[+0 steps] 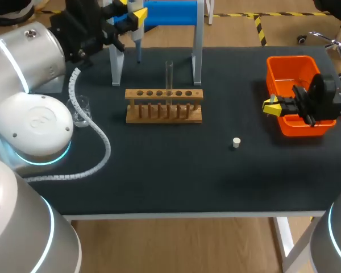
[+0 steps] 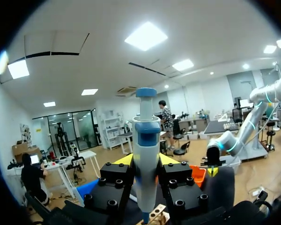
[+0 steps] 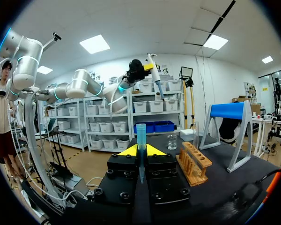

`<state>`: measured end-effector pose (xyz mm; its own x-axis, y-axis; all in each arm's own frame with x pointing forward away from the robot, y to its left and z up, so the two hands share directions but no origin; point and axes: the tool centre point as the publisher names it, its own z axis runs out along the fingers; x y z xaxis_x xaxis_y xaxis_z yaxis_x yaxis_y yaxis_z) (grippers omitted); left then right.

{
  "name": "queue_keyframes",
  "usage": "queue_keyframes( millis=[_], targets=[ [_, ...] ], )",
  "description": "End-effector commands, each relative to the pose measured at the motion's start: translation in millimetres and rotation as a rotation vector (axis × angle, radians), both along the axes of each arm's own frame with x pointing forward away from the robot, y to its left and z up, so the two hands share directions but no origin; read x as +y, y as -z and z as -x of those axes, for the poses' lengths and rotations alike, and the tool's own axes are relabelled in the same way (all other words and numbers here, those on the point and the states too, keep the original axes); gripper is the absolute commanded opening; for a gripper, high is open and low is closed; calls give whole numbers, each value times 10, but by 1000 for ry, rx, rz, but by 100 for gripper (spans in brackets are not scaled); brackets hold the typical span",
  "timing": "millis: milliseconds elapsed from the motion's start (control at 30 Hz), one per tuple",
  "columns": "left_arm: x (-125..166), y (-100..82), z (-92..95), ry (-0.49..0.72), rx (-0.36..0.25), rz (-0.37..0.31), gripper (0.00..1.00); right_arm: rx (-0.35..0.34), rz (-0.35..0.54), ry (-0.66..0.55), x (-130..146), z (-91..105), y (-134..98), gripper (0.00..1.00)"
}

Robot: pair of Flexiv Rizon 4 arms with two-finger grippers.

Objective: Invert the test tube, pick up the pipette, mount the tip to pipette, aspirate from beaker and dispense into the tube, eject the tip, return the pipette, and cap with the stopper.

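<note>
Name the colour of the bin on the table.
The bin is orange; the head view shows it best.

Table is matte blk w/ a pale front edge; on it a tan wood rack, bright orange bin, small white stopper, clear test tube & beaker, plus a stand w/ blue top & pale grey legs. Pipette is white w/ blue collar & blue cap; the tip is translucent blue. Left gripper & right gripper are blk, yellow-tipped; left arm & right arm are glossy white w/ light-blue glowing rings, w/ a white spiral-wrapped cable.
</note>
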<state>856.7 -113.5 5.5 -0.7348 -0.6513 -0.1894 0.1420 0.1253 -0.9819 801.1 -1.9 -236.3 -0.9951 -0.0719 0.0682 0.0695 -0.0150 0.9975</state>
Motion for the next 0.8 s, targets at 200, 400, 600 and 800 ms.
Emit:
queue_keyframes(
  millis=[200,400,600,800],
  targets=[
    [42,-45,-19,1280,171,-193,0,0,2,0,-4,6,-1,0],
    [42,-45,-19,1280,171,-193,0,0,2,0,-4,6,-1,0],
    [293,-138,-327,1297,132,-236,0,0,2,0,-4,6,-1,0],
    [370,-227,-559,1414,126,-303,0,0,2,0,-4,6,-1,0]
  ],
)
